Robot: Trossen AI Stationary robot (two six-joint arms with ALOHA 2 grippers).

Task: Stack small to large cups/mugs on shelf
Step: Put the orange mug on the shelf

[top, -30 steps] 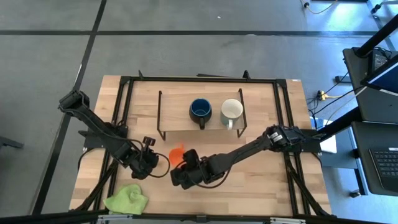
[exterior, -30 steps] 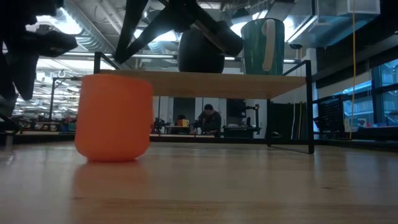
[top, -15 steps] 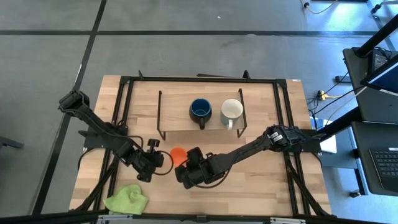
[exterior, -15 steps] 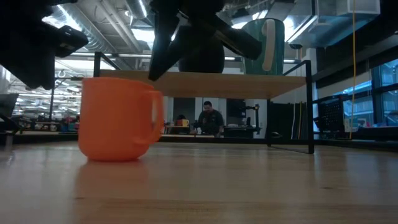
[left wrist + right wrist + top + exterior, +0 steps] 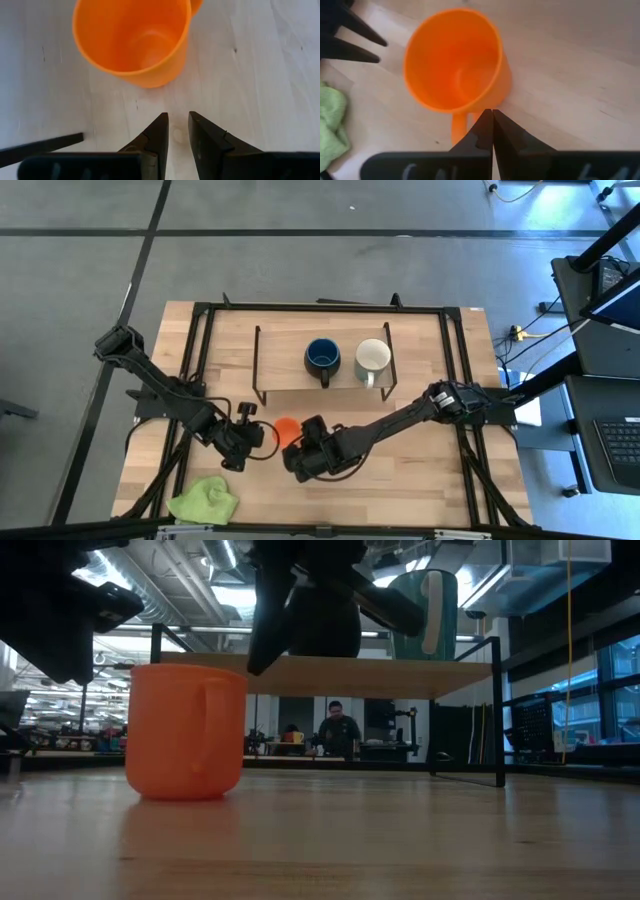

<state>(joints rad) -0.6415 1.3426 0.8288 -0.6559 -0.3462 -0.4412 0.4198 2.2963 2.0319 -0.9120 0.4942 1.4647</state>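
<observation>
The small orange mug (image 5: 286,427) stands upright on the tabletop in front of the shelf (image 5: 290,390), its handle (image 5: 212,720) toward the near edge. The dark blue mug (image 5: 322,357) and the white mug (image 5: 372,358) stand upright on the shelf board. My left gripper (image 5: 177,120) is low over the table just left of the orange mug, shut but for a narrow gap, and clear of the mug. My right gripper (image 5: 492,112) is shut, its tips at the mug's near-right side beside the handle (image 5: 459,129). My right gripper's shut fingertips (image 5: 485,117) stand at the orange mug's outer wall (image 5: 504,82), up at rim height beside the handle, slanting down from the near right. I cannot tell whether they touch it. The mug stands upright on the table.
A lime-green cloth (image 5: 205,501) lies near the table's front left corner. The shelf's left third (image 5: 280,365) is bare board. The shelf's black wire legs (image 5: 497,710) stand behind the orange mug. A person (image 5: 338,730) is in the room beyond the table.
The orange mug has turned about on its base where it stands: its handle, hidden at first, swung round by the right to face the near edge. My right gripper has shifted a little toward the far edge beside it. My left gripper has edged closer to the mug.
</observation>
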